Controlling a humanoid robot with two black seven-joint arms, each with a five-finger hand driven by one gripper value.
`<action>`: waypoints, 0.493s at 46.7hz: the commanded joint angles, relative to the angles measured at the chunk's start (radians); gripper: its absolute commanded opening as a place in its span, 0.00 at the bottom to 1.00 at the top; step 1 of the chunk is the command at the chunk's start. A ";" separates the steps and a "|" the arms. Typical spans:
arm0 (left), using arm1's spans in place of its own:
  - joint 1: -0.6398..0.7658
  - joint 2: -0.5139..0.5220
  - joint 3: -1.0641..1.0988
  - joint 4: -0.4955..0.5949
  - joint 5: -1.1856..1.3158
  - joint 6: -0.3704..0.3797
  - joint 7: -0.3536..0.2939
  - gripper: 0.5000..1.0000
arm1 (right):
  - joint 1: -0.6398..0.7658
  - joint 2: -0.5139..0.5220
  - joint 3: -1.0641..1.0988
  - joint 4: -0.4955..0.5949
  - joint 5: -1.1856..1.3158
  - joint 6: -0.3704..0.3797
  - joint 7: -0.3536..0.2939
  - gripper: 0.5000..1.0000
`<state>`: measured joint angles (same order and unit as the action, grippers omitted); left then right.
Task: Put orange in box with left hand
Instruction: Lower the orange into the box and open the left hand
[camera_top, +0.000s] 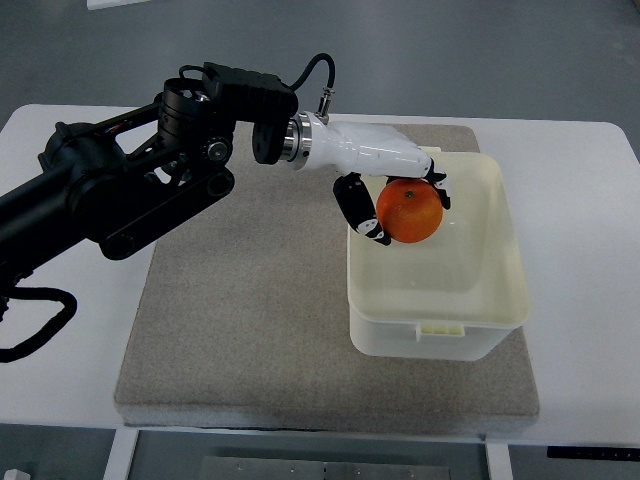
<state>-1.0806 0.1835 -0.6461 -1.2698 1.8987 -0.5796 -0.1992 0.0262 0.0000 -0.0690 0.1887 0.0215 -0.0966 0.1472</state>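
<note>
My left hand reaches in from the left on a black arm, its white palm over the back left part of the box. Its black fingers curl around an orange, which hangs above the inside of the box. The box is a pale cream plastic tub, open at the top, standing on the right side of a grey mat. Nothing else shows inside it. The right arm is out of the picture.
The grey felt mat covers the middle of a white table. A black cable loops at the left edge. The table's front edge runs along the bottom.
</note>
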 joint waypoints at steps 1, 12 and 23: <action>0.011 -0.033 -0.001 0.017 0.033 0.003 0.000 0.00 | 0.000 0.000 0.000 0.000 0.000 0.000 0.000 0.86; 0.019 -0.048 -0.003 0.018 0.034 0.004 0.000 0.00 | 0.000 0.000 0.000 0.000 0.000 0.000 0.000 0.86; 0.027 -0.045 -0.003 0.020 0.025 0.004 0.000 0.72 | 0.000 0.000 0.000 0.000 0.000 0.000 0.000 0.86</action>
<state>-1.0576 0.1376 -0.6489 -1.2517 1.9311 -0.5751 -0.1994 0.0260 0.0000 -0.0690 0.1887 0.0215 -0.0966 0.1472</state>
